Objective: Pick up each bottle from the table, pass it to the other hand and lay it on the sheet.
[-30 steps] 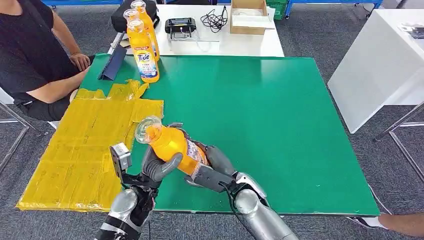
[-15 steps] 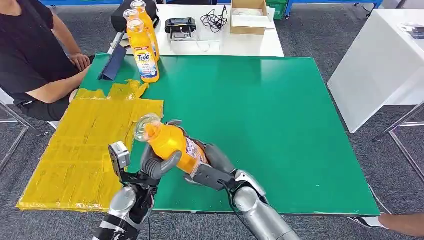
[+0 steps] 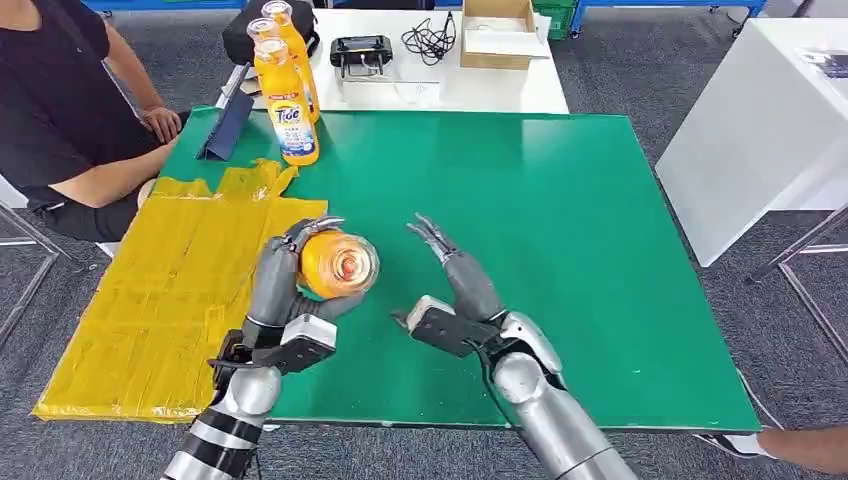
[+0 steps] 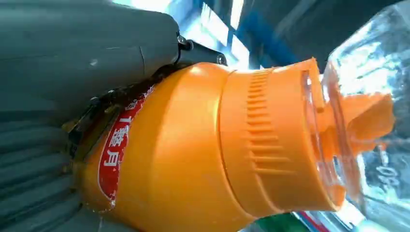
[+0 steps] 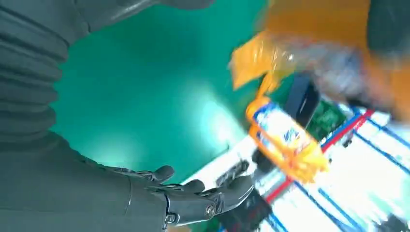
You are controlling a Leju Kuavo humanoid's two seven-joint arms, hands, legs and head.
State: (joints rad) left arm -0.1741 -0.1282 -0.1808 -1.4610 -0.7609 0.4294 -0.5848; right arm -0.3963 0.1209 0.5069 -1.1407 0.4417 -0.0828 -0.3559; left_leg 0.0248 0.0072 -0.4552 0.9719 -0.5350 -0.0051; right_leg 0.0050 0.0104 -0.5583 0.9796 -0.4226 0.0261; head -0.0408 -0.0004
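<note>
Now the left hand point(image 3: 290, 290) alone grips an orange bottle point(image 3: 338, 264) with a clear cap, held above the green table point(image 3: 560, 220) beside the yellow sheet point(image 3: 170, 300). Its right hand point(image 3: 455, 290) hangs released, fingers spread — the smooth bottle may slip or roll once laid down.
</note>
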